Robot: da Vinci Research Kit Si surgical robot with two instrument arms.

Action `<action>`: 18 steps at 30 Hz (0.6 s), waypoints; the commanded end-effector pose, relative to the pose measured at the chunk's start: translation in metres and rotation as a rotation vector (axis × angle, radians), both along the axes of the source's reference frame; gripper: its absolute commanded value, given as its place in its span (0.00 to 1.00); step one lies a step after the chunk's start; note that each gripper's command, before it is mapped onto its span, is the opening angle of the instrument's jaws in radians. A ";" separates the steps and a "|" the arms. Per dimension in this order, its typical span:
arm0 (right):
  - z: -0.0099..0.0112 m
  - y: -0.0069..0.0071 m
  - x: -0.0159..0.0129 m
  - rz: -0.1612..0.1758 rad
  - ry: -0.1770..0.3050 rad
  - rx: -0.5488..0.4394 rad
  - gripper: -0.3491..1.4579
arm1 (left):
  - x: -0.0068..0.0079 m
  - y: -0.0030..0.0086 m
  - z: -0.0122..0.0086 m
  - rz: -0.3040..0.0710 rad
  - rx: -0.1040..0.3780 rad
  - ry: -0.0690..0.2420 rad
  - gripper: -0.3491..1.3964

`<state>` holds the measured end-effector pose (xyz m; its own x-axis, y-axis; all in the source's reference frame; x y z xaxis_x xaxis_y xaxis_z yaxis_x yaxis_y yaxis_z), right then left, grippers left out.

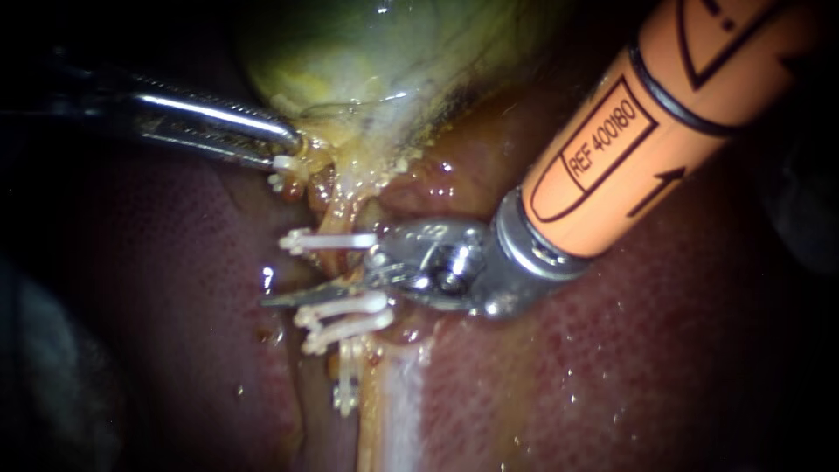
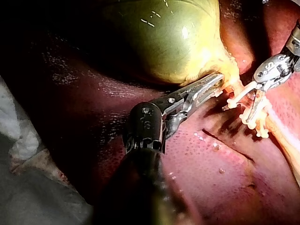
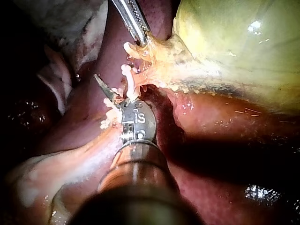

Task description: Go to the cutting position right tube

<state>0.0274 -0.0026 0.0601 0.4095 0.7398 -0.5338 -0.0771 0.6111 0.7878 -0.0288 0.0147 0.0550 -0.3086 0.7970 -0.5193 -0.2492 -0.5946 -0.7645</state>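
2 instruments are at work. left instrument point(image 1: 293, 144) has its jaws clamped on the neck of the gallbladder point(image 1: 376, 52), holding it up from the liver point(image 1: 655, 367) so the tube point(image 1: 339, 262) below looks stretched. the tube drops from that neck and carries white clips: 1 upper clip point(image 1: 328, 240) and 2 lower clips point(image 1: 345, 316) close together, with a short bare stretch between them. 1 more clip sits further down, and another just beside the left jaws.

right instrument point(image 1: 284, 298) comes in from the upper right. its thin blade lies across the tube in that bare stretch, just above the 2 lower clips, with the tip poking out past the far side. both blades show, standing open, in the left wrist view, but i cannot tell how wide the tip stands, or whether the tube is between the blades. i also cannot tell whether this is the task's right tube, because only 1 clipped tube reads plainly.

my judgement is that the approach is nearly done. to finish it well:
- hold the left pull steady so the tube is taut.
- square the blades across the tube.
- centre them in the gap so metal touches neither the upper clip nor the lower clips.
- check that both tips clear the far wall.

the risks i see are nudging a clip loose or catching liver under a blade.
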 end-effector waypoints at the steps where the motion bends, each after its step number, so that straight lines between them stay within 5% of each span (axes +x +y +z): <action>1: -0.0001 0.0000 0.0000 -0.001 0.003 0.001 0.88 | 0.0000 0.0000 0.0000 0.000 0.000 0.000 0.00; 18: -0.0029 -0.0007 0.0004 -0.006 0.082 0.033 0.87 | 0.0001 0.0000 0.0001 -0.001 0.000 0.001 0.00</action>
